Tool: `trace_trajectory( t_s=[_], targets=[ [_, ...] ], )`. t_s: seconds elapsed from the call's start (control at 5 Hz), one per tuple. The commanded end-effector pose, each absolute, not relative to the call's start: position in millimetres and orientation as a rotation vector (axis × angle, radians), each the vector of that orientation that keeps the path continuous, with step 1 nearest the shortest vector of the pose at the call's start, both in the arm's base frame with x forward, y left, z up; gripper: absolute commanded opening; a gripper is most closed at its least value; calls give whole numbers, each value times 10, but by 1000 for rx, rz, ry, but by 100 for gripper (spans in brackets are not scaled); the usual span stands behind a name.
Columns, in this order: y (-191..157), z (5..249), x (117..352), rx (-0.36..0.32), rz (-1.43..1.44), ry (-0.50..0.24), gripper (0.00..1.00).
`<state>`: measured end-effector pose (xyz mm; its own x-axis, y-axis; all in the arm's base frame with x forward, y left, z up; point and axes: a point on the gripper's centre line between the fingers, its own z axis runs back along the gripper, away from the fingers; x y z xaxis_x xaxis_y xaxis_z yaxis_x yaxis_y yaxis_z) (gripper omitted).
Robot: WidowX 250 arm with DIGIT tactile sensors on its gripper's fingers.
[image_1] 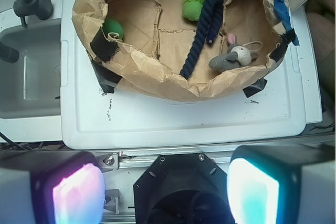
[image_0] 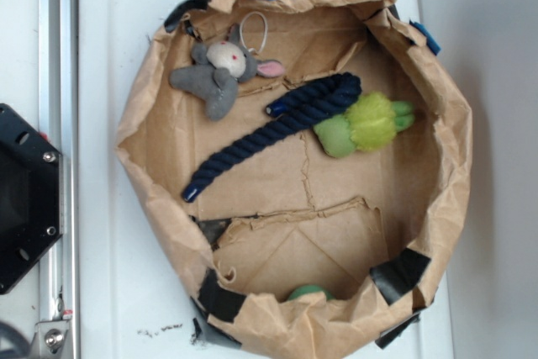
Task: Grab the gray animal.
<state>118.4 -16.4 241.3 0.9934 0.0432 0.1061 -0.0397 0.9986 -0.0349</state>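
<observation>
Closest to the wrist camera we see the two fingers of the end effector (image_1: 165, 192), one pad (image_1: 77, 192) glowing pink at lower left and the other cyan at lower right, standing wide apart with nothing between them. We judge the end effector to be fully spread and empty, held back over the robot base and clear of the white bench (image_1: 178, 119). Ahead of it on the bench sits the brown paper basin (image_1: 142, 72), and the gray animal (image_1: 233, 57) lies inside it, against the near-right wall as the wrist view shows it. In the exterior view the gray animal (image_0: 220, 73) rests at the upper left of the basin floor, just under the rim, with its white ring loop (image_0: 254, 31) pointing toward the wall. We read its long axis as running roughly parallel to that wall, head toward the loop and limbs trailing away. The navy rope (image_0: 273, 128) lies near it toward the basin centre, apparently apart from it, and the lime-green toy (image_0: 363, 124) lies beyond the rope. We therefore judge that the coming move must carry the end effector forward and to the right, over the paper rim, then down, closing across the body.
</observation>
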Motion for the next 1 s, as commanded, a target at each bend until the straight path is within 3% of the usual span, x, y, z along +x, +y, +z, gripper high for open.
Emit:
trace_trajectory(
  t_s=[0.0, 0.4, 0.6, 0.8],
  targets=[
    [-164, 2413, 1184, -33, 42, -107, 100],
    [-116, 2302, 1837, -56, 279, -159, 100],
    [104, 2160, 2106, -62, 468, -192, 100],
    [392, 1954, 2228, -46, 603, -220, 100]
  ],
)
